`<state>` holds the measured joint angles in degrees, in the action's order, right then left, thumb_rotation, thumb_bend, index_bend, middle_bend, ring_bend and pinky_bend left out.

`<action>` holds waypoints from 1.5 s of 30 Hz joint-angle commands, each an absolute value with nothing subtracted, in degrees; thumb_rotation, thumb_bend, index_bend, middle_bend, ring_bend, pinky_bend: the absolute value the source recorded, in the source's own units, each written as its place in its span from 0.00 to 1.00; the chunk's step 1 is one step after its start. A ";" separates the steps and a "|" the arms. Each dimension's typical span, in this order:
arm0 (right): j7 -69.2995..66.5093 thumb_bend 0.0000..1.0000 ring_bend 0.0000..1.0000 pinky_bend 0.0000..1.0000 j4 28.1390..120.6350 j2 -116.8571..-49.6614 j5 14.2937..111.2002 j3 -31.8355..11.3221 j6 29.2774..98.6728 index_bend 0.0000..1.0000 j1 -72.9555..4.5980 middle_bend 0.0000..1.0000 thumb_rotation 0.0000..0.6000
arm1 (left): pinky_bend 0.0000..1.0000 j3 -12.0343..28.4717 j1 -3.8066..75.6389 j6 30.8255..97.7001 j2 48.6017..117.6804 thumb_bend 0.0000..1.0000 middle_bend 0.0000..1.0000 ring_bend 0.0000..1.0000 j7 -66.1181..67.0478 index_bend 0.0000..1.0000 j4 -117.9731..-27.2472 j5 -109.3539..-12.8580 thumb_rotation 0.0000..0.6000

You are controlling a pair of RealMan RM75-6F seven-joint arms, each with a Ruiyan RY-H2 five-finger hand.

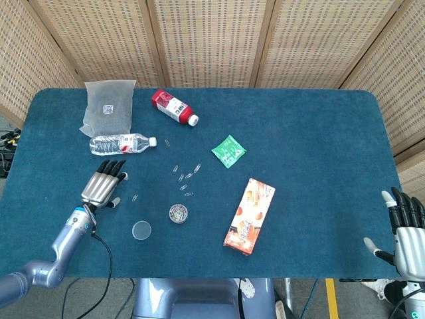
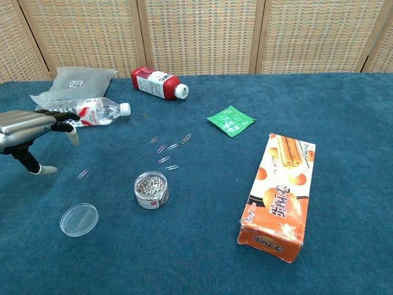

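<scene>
Over the left part of the table [image 1: 299, 119], the left hand [image 1: 103, 185] hangs with fingers spread and nothing in it, fingertips pointing far toward the water bottle [image 1: 121, 143] and a lone paper clip [image 1: 135, 197] lying just right of it; in the chest view the same hand [image 2: 27, 132] shows above the cloth, though whether the thumb touches the surface is hard to tell. Judging by how things lie, the clips are not yet gathered: the jar [image 1: 178, 213] stands open and full of clips, its clear lid [image 1: 141, 230] lies flat to the near left of it, and loose clips [image 1: 186, 177] are scattered just beyond the jar, about eight on the cloth in all, counting the lone one and another tiny one [image 1: 167, 142] by the bottle cap. Farther out lie one plastic bag [image 1: 108, 106], one red bottle [image 1: 174, 107] on its side, one green sachet [image 1: 228, 151], and one orange box [image 1: 250, 215]. At the near right corner, off the table's edge, the right hand [image 1: 404, 235] is held up, fingers apart and empty.
</scene>
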<state>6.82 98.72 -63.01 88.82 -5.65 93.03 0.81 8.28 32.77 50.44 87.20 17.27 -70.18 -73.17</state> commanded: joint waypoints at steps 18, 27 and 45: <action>6.59 0.00 0.00 0.00 98.88 -62.86 88.18 -5.74 93.00 0.00 0.69 0.00 1.00 | 0.00 5.73 34.06 50.57 88.59 0.30 0.00 0.00 17.12 0.36 -70.52 -73.26 1.00; 6.09 0.00 0.00 0.00 98.81 -62.67 87.28 -6.08 92.85 0.00 0.61 0.00 1.00 | 0.00 5.30 35.11 49.54 89.65 0.30 0.00 0.00 18.04 0.39 -69.50 -72.08 1.00; 5.65 0.00 0.00 0.00 98.81 -62.45 87.14 -6.04 92.93 0.00 0.60 0.00 1.00 | 0.00 4.92 36.09 49.70 89.99 0.30 0.00 0.00 20.20 0.46 -70.48 -70.32 1.00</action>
